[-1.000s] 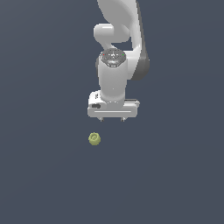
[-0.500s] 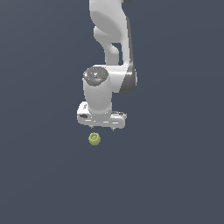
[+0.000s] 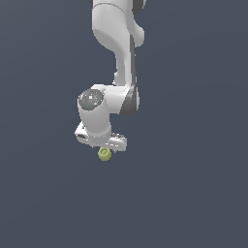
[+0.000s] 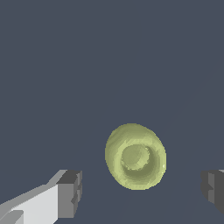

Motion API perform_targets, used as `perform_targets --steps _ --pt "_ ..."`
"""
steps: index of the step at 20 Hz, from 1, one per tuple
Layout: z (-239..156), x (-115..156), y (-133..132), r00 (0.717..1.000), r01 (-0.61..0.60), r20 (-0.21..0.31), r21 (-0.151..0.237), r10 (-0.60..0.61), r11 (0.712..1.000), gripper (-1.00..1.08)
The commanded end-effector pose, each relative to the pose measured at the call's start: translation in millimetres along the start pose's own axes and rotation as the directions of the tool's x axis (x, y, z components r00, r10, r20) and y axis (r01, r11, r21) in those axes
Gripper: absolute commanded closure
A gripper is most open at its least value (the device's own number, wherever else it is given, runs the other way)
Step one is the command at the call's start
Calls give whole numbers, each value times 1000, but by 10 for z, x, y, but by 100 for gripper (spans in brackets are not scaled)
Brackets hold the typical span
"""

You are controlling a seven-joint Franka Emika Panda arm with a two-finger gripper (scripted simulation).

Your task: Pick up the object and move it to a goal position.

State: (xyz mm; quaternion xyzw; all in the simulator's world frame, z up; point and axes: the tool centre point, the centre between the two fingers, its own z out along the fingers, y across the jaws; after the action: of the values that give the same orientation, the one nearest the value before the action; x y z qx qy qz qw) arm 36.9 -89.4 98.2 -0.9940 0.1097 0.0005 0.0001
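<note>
I've dropped the gripper (image 4: 140, 192) from well above onto the ball (image 4: 135, 156) (jaws spread, straddling it) — ready to close.

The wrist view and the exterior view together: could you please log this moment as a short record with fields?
object: small yellow-green ball with a ring mark
claw: open, fingers still short of the ball, not touching it
claw position: just behind the ball in the exterior view
ball state: not yet grasped
surface: plain dark grey

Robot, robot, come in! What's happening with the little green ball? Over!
Gripper open, still short of ball. Ball not gripped yet. Nothing blocking.
</note>
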Motion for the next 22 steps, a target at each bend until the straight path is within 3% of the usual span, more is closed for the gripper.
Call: perform_targets --steps 1,20,21,22 --pt "31 19 31 1000 -8 -1 0 8 1000 -92" --pt "535 19 33 1000 -9 -1 0 9 1000 -92" --pt "535 19 33 1000 -9 -1 0 9 1000 108" --pt "535 19 33 1000 -9 -1 0 9 1000 108"
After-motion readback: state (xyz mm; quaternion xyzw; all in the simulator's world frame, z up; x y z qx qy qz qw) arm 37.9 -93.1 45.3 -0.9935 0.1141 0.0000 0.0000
